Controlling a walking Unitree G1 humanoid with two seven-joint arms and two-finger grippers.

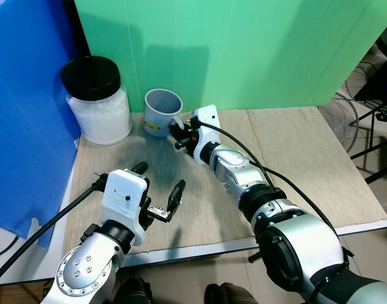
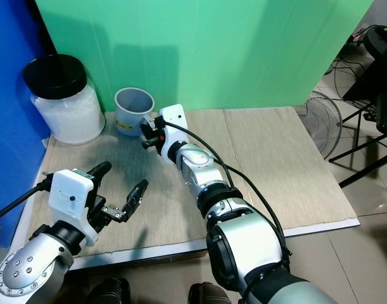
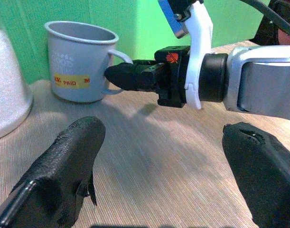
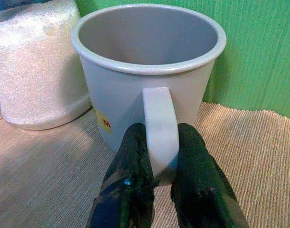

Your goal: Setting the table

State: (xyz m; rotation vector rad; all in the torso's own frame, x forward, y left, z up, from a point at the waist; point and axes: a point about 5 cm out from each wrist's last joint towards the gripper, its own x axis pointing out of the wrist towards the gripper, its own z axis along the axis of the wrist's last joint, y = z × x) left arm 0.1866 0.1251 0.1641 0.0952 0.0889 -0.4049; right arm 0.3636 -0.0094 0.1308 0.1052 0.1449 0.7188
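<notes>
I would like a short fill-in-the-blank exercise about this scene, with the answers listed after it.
1. The right gripper is shut on the mug's ____.
2. The mug stands beside a jar with a ____ lid.
3. The left gripper hovers over the mat with its fingers ____.

Answers: handle; black; open

The mug my right gripper pinches by the handle is pale grey, with a yellow label lettered in red and a faint grey print above it. Near the mat's back left corner, the jar is frosted white under a black lid, and the mat is beige with a fine woven stripe. Behind stands a green ribbed panel with a blue board alongside; my fingers are matte black.
</notes>
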